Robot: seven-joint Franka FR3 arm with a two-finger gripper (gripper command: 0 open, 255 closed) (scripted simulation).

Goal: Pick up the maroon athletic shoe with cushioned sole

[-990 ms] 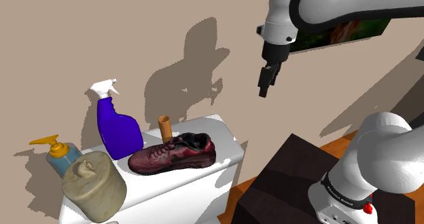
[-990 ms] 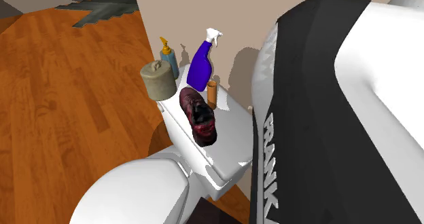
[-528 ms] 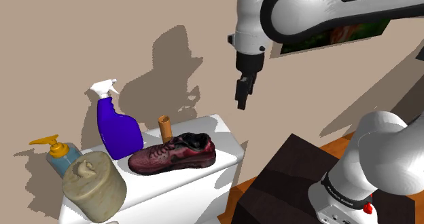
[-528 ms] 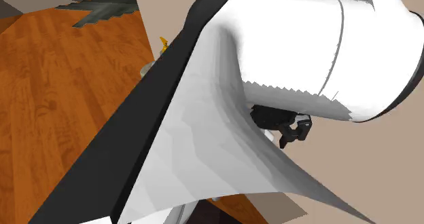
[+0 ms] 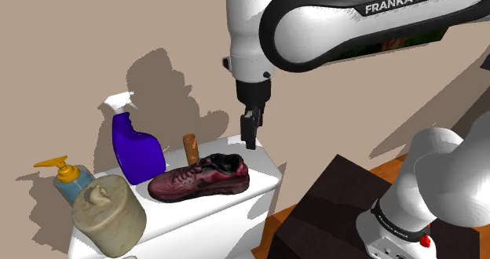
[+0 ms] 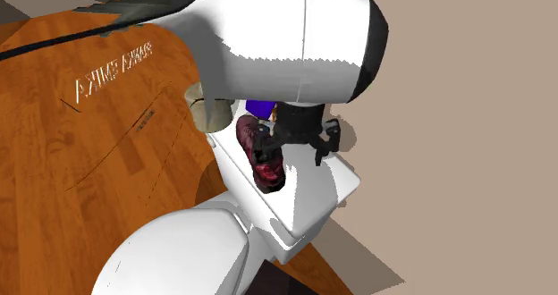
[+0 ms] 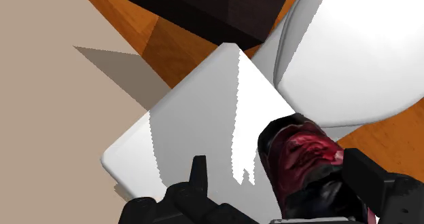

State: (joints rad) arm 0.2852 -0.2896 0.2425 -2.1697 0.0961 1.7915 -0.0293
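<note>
The maroon shoe with black patches lies on its sole on a white toilet tank lid, toe toward the shoulder view's left. My gripper hangs pointing down, just above and behind the shoe's heel end, not touching it. In the wrist view the two fingers stand wide apart, and the shoe's heel lies below, nearer one finger. From the second exterior view the gripper hovers open beside the shoe.
A blue spray bottle, a small brown cylinder, a pump dispenser and a round tan jar share the lid, the cylinder behind the shoe, the others left of it. The wall is close behind. The dark stand is at the lower right.
The arm has swung toward the shoulder view's left and come down, from high by the wall picture to just above the shoe's heel. The shoe has not moved.
</note>
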